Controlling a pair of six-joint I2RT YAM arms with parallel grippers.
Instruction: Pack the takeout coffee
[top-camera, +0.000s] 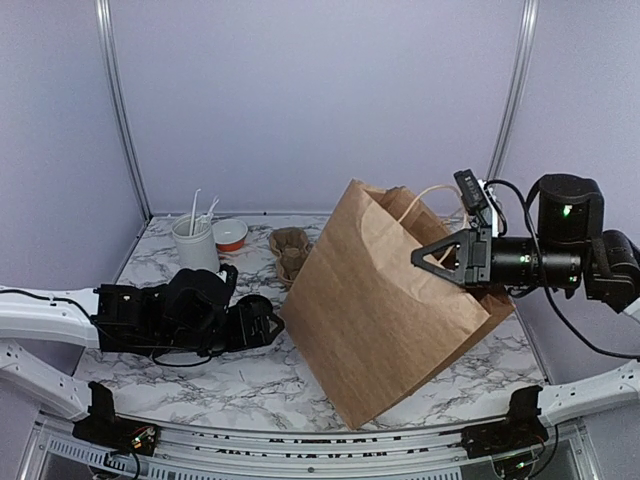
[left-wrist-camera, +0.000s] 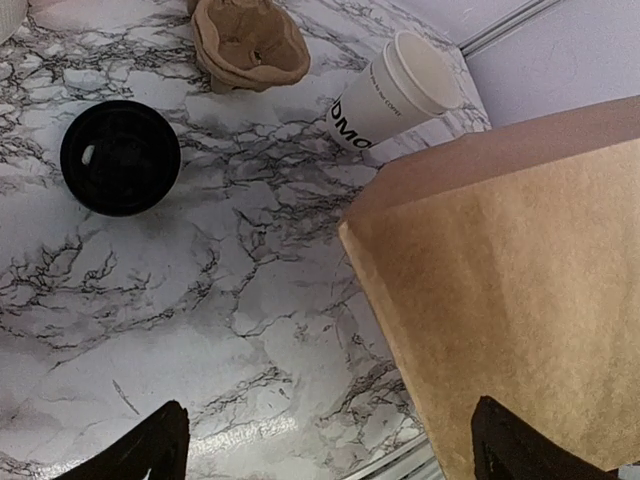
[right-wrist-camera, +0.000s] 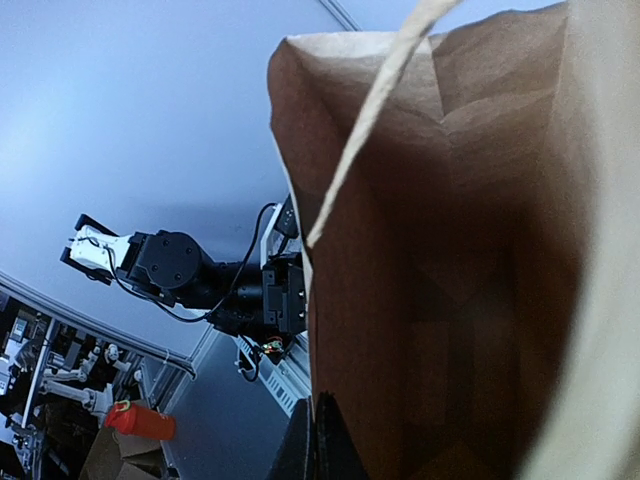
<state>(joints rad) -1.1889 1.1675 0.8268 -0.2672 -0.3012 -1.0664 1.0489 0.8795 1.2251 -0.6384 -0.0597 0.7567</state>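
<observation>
Paper bag tilted on the surface, its rim clamped by the right fingers; left fingers held apart, near a black lid; takeout coffee made out in the left wrist view

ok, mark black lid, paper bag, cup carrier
black lid (left-wrist-camera: 120, 157), left wrist view, centre of top.
paper bag (top-camera: 385, 300), top external view, front face.
cup carrier (left-wrist-camera: 250, 42), left wrist view, inner hollow.
</observation>
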